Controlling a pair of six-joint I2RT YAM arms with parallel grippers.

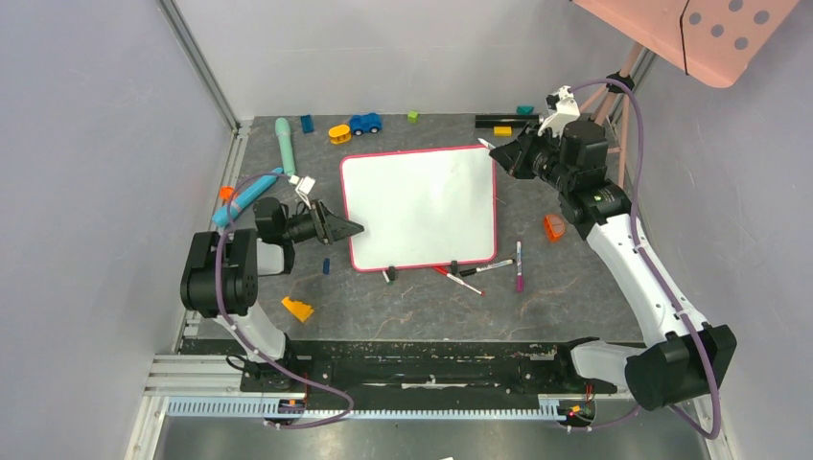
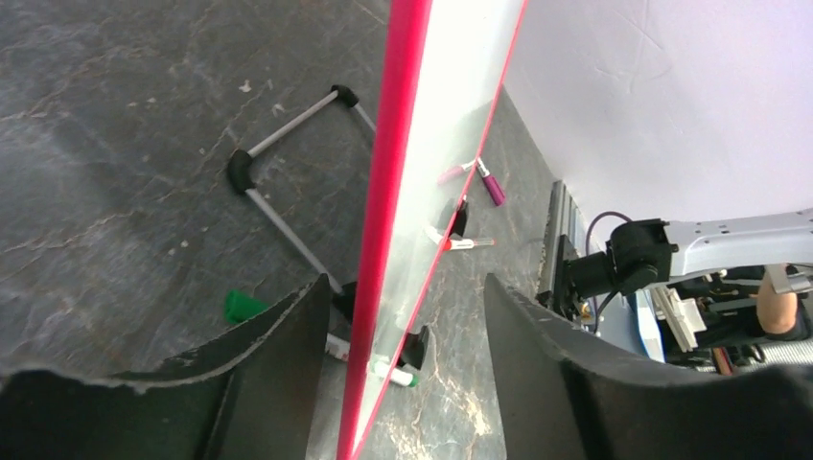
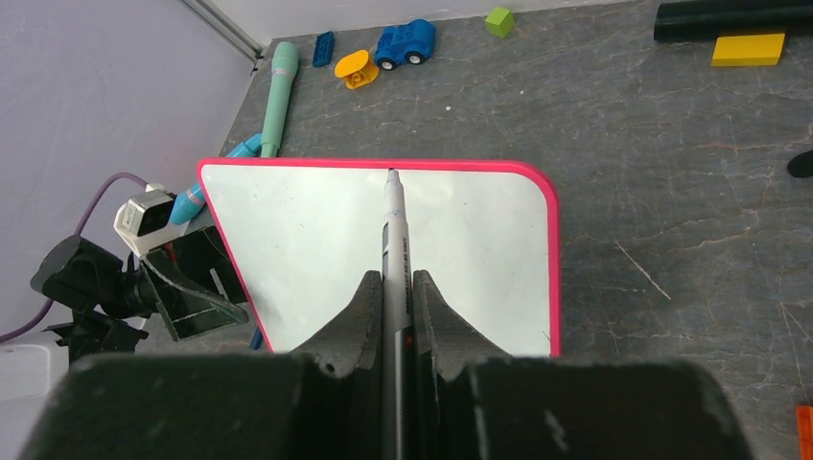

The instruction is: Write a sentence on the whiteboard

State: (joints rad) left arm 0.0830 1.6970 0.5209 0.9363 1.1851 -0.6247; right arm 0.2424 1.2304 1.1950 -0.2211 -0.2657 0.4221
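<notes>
The whiteboard (image 1: 422, 206), white with a pink-red frame, sits propped on black clip feet in the middle of the table. No sentence shows on its white face. My left gripper (image 1: 351, 228) is at the board's left edge. In the left wrist view its jaws straddle the frame (image 2: 383, 278), one finger (image 2: 288, 345) close beside it and the other finger (image 2: 537, 345) well apart. My right gripper (image 3: 393, 280) is shut on a grey marker (image 3: 394, 240). The marker's tip points at the board (image 3: 307, 240) near its far edge. From above, this gripper (image 1: 502, 153) hovers at the board's top right corner.
Loose markers (image 1: 519, 265) (image 1: 465, 283) lie in front of the board. An orange wedge (image 1: 297, 309) lies near the left arm and an orange piece (image 1: 553, 226) near the right. At the back are a teal cylinder (image 1: 285, 144), blue car (image 1: 364, 123), black bar (image 1: 506, 121).
</notes>
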